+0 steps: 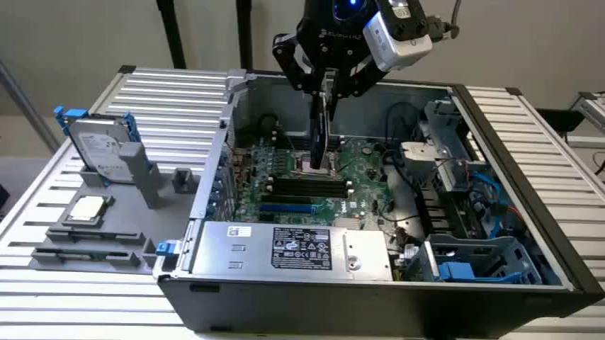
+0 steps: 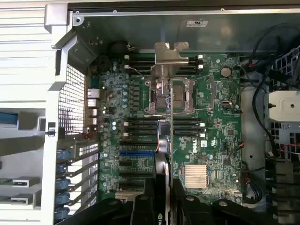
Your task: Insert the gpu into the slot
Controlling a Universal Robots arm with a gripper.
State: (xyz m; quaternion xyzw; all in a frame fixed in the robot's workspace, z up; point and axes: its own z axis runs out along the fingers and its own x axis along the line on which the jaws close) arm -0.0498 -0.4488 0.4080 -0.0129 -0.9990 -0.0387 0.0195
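Gpu (image 1: 319,138), a thin black card with silver bracket, hangs clamped edge-down in my black gripper (image 1: 326,86) over the square silver CPU socket (image 2: 159,93), farther back than the long bright-blue plastic slot (image 2: 136,153), so I fear it striking the socket.

The gripper (image 1: 324,91) is black, with angular linked fingers (image 1: 288,60), pale lettering (image 1: 341,32) and a blue light (image 1: 346,6) above. A silver-grey camera box (image 1: 397,32) with a dark cable (image 1: 457,10) is mounted alongside.

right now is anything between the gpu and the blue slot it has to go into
Nothing visible does. The fingers hold the gpu edge-down in open air above the CPU socket; the slot lies bare, off to one side.
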